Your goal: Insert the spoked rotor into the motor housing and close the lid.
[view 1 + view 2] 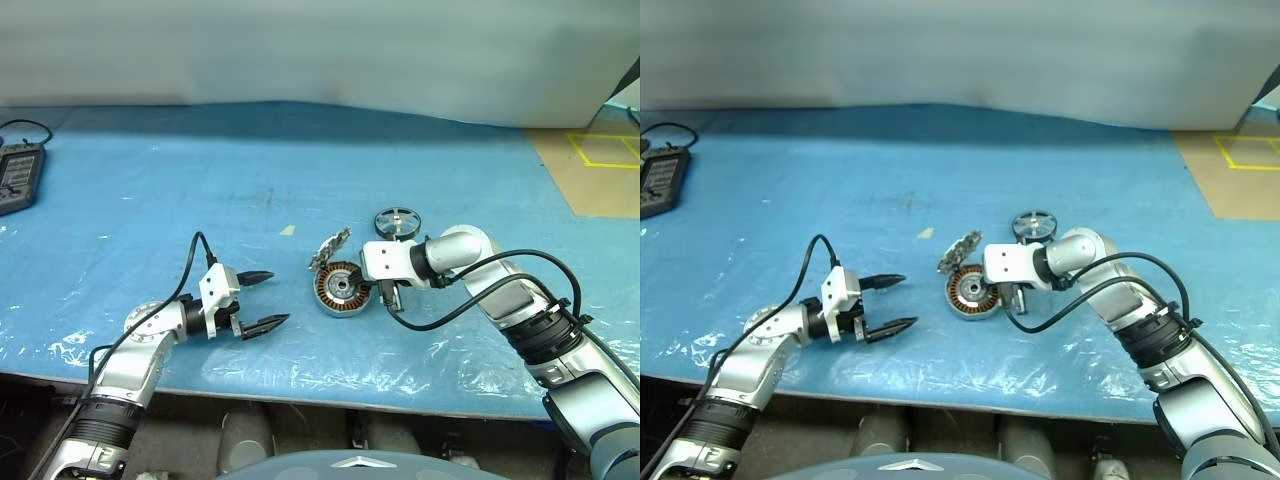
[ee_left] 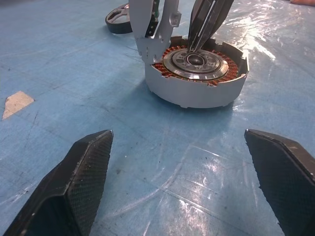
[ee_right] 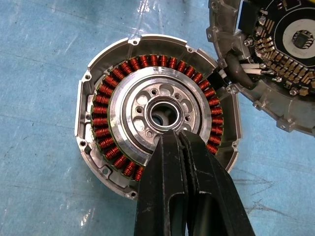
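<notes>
Left end effector point(image 1: 262, 299) hovers with fingers spread wide, empty, facing the motor housing point(image 1: 340, 288) on the blue worktop point(image 1: 200, 180). Its lid point(image 1: 329, 247) stands hinged open. My right end effector point(image 3: 179, 140), pinched together on nothing, points into the housing's centre. The spoked rotor point(image 1: 397, 222) lies just behind; I should fetch it next and seat it squarely.

No readable text, labels, brands, numbers or signs on anything
</notes>
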Controlling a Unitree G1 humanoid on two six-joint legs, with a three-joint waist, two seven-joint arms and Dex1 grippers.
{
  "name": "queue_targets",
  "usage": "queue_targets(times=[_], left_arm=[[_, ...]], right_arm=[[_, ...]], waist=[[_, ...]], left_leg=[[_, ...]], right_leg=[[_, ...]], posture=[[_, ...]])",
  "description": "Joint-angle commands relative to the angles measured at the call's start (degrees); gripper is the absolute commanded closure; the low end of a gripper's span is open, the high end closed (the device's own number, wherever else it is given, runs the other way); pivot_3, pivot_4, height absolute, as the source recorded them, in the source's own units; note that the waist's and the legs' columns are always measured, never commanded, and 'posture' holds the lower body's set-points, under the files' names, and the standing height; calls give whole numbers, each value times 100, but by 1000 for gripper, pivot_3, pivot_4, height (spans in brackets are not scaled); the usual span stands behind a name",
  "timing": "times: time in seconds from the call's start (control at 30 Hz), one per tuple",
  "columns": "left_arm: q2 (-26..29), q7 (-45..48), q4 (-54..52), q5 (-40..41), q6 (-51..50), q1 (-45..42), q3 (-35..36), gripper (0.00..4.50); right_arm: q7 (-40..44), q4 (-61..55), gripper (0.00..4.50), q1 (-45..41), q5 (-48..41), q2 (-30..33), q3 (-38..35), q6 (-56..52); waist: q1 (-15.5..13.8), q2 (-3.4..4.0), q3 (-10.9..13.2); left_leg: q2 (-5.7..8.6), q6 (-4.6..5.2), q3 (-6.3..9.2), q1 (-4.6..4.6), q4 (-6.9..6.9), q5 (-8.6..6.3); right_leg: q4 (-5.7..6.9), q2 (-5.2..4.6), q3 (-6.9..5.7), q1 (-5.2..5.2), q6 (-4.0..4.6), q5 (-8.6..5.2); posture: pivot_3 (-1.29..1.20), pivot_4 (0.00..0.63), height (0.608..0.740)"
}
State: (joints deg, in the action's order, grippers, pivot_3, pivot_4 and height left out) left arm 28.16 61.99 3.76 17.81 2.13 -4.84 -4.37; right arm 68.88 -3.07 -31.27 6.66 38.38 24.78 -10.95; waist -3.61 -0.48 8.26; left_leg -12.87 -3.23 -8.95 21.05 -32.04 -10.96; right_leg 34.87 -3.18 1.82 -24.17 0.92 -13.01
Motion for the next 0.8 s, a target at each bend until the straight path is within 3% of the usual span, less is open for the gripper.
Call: queue_targets(times=[0.03, 0.8], left_arm=[[36, -10, -185, 53, 38, -27, 45, 0], [44, -100, -434, 71, -198, -63, 34, 0]], right_arm=[[42, -92, 4475, 55, -62, -29, 1, 18], [116, -87, 4475, -108, -101, -431, 70, -108]], waist=[[2, 0, 0], [121, 0, 0]], left_leg=[[0, 0, 0, 0, -1, 0], [-4, 1, 2, -1, -11, 0]], right_leg=[[1, 0, 0, 0, 0, 0], [10, 2, 0, 1, 2, 0]], posture=[[0, 150, 740], [0, 150, 740]])
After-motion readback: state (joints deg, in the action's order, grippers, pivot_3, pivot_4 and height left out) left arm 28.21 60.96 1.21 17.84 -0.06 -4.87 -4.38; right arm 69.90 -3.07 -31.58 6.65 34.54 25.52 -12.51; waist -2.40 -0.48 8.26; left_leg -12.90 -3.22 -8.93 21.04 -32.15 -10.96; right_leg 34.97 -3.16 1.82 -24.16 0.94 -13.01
